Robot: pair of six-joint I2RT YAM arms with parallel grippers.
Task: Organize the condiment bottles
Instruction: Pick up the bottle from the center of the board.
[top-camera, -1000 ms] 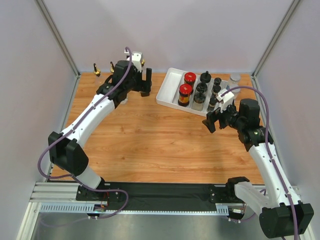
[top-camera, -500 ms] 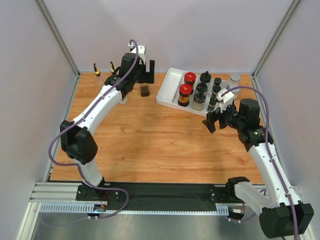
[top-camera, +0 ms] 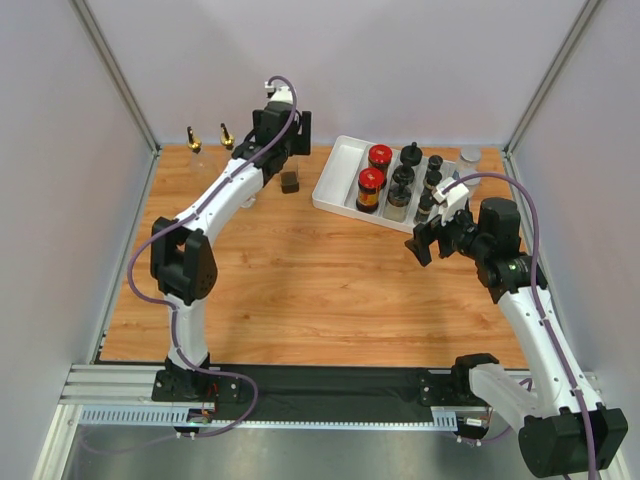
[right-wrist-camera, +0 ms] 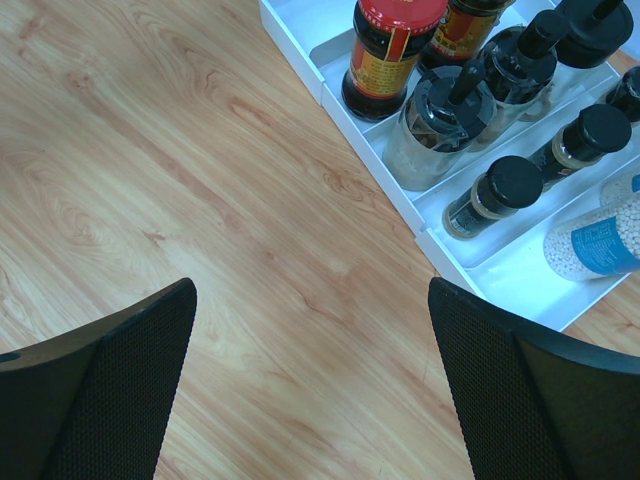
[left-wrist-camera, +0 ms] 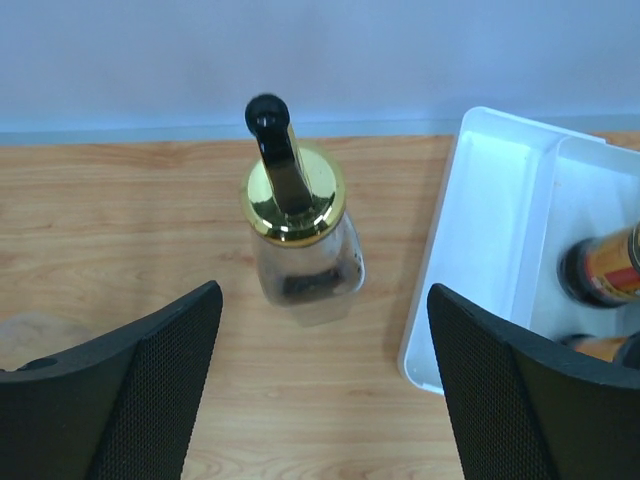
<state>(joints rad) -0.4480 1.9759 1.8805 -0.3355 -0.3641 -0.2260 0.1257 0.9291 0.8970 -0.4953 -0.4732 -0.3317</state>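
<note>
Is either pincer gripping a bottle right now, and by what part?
Nothing is held. The left pincer hangs open over the gold-capped pourer bottle, clear of it; the right pincer is open too.

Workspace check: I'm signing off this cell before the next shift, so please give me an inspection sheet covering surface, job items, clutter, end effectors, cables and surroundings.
Surface: wooden table, no spills seen.
Job's things: red-lidded jars and black-capped jars upright in the white tray; one gold-collared pourer bottle upright left of it; two more pourer bottles at the rear left.
Clutter: nothing seen.
End effectors: left end effector open astride that bottle, not touching; right end effector open over bare wood beside the tray.
Cables: purple cables along both arms, off the bottles.
Surroundings: pale walls, metal frame posts.
</note>
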